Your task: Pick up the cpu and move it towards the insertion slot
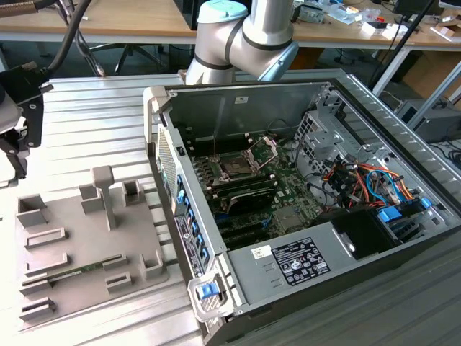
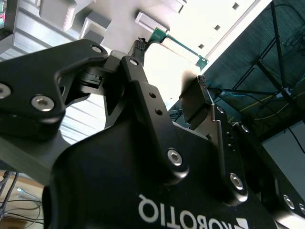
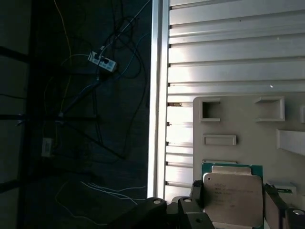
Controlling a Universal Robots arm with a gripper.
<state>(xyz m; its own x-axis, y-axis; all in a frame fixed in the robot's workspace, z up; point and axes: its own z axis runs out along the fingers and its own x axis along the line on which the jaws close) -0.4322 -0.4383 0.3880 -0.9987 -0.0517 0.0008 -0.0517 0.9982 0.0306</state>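
Holding the cpu (image 3: 232, 195) level above the grey tray (image 3: 248, 129), fingers (image 3: 274, 202) clamped on opposite edges to spare its contact face, well apart from the insertion slot (image 1: 235, 167).

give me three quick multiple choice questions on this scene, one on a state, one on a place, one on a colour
1. The computer case is:
A) open, its motherboard showing
B) shut by a side panel
C) wrapped in film

2. The cpu is:
A) on the floor
B) at the gripper, over the grey tray
C) inside the computer case

3. The memory stick is:
A) red
B) white
C) green

Answers:
1 A, the motherboard lies bare in the exterior view.
2 B, the first wrist view shows the chip against the tray's recesses.
3 C, its green edge shows in the second wrist view.
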